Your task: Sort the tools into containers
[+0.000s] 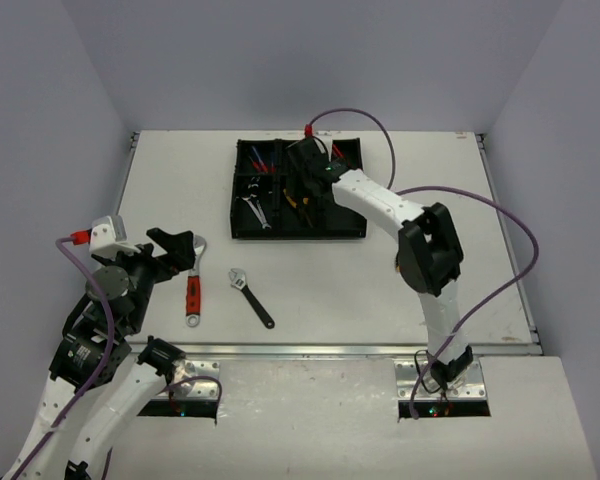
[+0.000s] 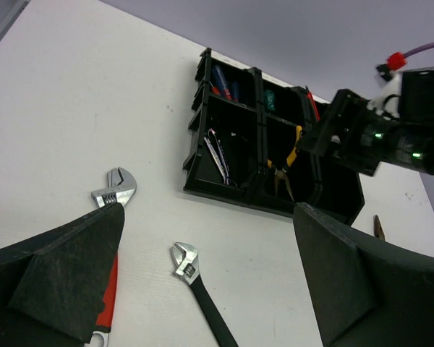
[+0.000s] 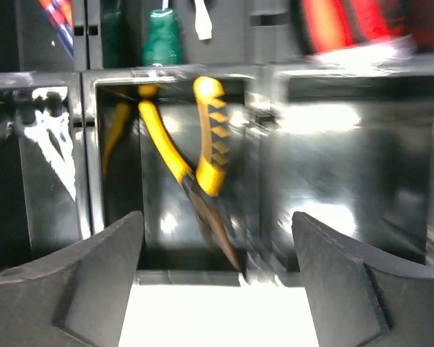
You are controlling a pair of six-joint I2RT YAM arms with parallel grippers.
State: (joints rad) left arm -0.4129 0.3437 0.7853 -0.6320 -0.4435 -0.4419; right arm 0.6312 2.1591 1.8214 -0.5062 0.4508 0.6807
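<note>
Looking from above, we see the right gripper (image 3: 215,231) reached out over the black plastic tray with six compartments (image 1: 280,235), which sits at the far middle of the white table (image 1: 380,290). Its fingers stand well apart and grip nothing. In its wrist view the yellow-handled pliers (image 3: 202,159) lie beyond them in the middle compartment of the near row, tilted, nose toward the near wall. That picture is blurred.

The silver spanners (image 1: 255,212) are in the near left compartment and the red and blue screwdrivers (image 1: 260,160) in the far left one. A green-handled screwdriver (image 3: 163,43) shows in the far middle compartment.

The left gripper (image 2: 208,210) hangs wide open and holds nothing. It sits above the red-handled adjustable wrench (image 1: 193,290), which lies on the table at the left. The black-handled adjustable wrench (image 1: 252,298) lies just to the right of it, apart from it and well short of the tray.
</note>
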